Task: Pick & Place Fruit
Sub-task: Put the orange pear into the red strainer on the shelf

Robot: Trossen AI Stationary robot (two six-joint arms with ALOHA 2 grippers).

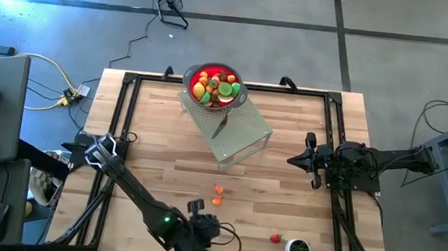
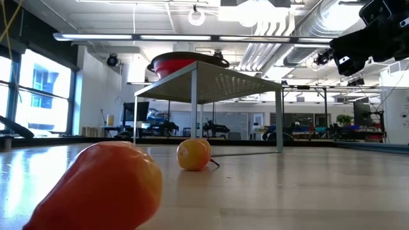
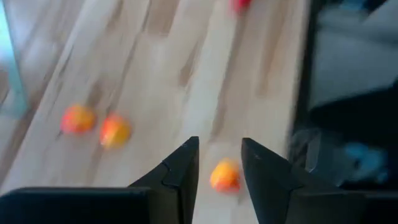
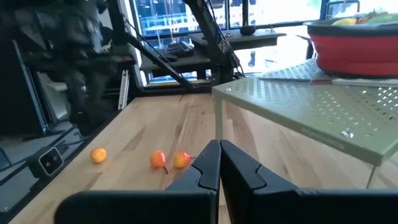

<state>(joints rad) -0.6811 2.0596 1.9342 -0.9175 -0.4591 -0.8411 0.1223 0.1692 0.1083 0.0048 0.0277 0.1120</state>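
Jaws on my left gripper (image 3: 219, 167) stand part-open with a small orange fruit piece (image 3: 224, 176) showing between them on the table (image 1: 283, 196); I cannot tell from the wrist view whether the fingers touch it or only straddle it, so I judge this as lining up for a pick, not a hold. That arm reaches along the near edge of the table, which puts it closest to the loose pieces. Two more orange pieces (image 1: 218, 195) lie side by side near the middle, and a red piece (image 1: 276, 238) sits just beside the small white cup (image 1: 299, 250) with green contents at the near right. Most of the fruit is already heaped in the red bowl (image 1: 216, 87), which stands on a pale perforated stand (image 1: 235, 135) at the far side; a knife (image 1: 221, 126) lies on that stand's top. My right gripper (image 4: 219, 163) waits at the right side of the table, jaws shut and empty. Carrying anything to the bowl means lifting over the stand's edge, and I would keep clear of the knife
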